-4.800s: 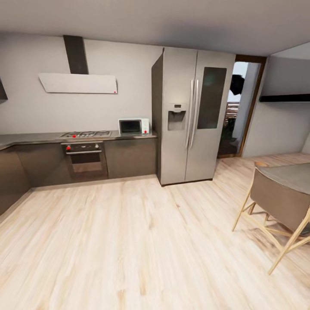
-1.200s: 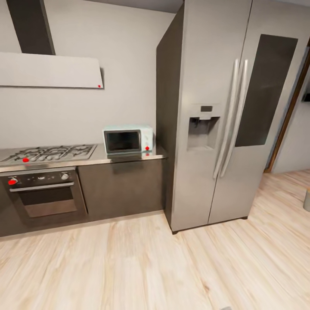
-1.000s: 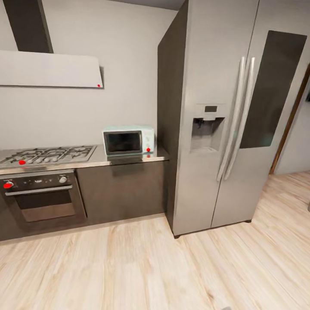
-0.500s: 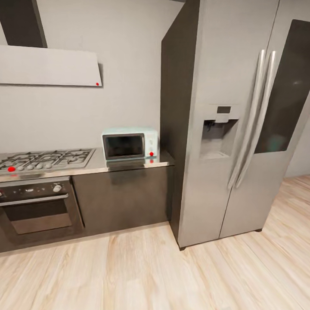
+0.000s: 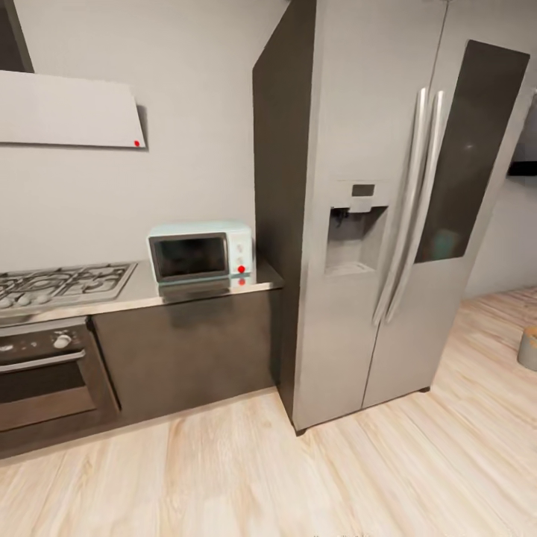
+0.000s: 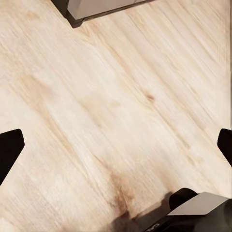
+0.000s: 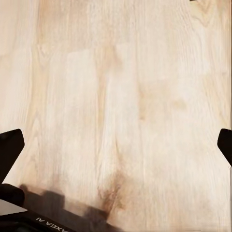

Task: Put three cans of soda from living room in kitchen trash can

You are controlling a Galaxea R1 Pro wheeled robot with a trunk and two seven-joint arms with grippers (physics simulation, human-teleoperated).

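Head view: you face the kitchen (image 5: 224, 462), its light wood floor (image 5: 246, 470) running to a dark lower cabinet run (image 5: 186, 350). A tall steel two-door fridge (image 5: 373, 224) stands at centre right, with a water dispenser (image 5: 356, 231) in its left door and a dark glass panel (image 5: 466, 149) in its right door. Just left of the fridge, a pale mint microwave (image 5: 200, 255) sits on the steel counter (image 5: 142, 294); further left lie a gas hob (image 5: 56, 283) and, below it, a built-in oven (image 5: 41, 373). A white extractor hood (image 5: 67, 112) hangs on the wall above. At the right edge, a pale rounded object (image 5: 529, 347) stands on the floor, partly cut off; you cannot tell whether it is the tash can.

Left wrist view: the left gripper (image 6: 116, 145) hangs over bare floor, its dark fingertips (image 6: 9, 150) spread wide at opposite edges, nothing between them. The base corner of the fridge shows beyond.

Right wrist view: the right gripper (image 7: 116, 145) likewise hangs over bare floor, fingertips (image 7: 10, 147) set wide apart and holding nothing
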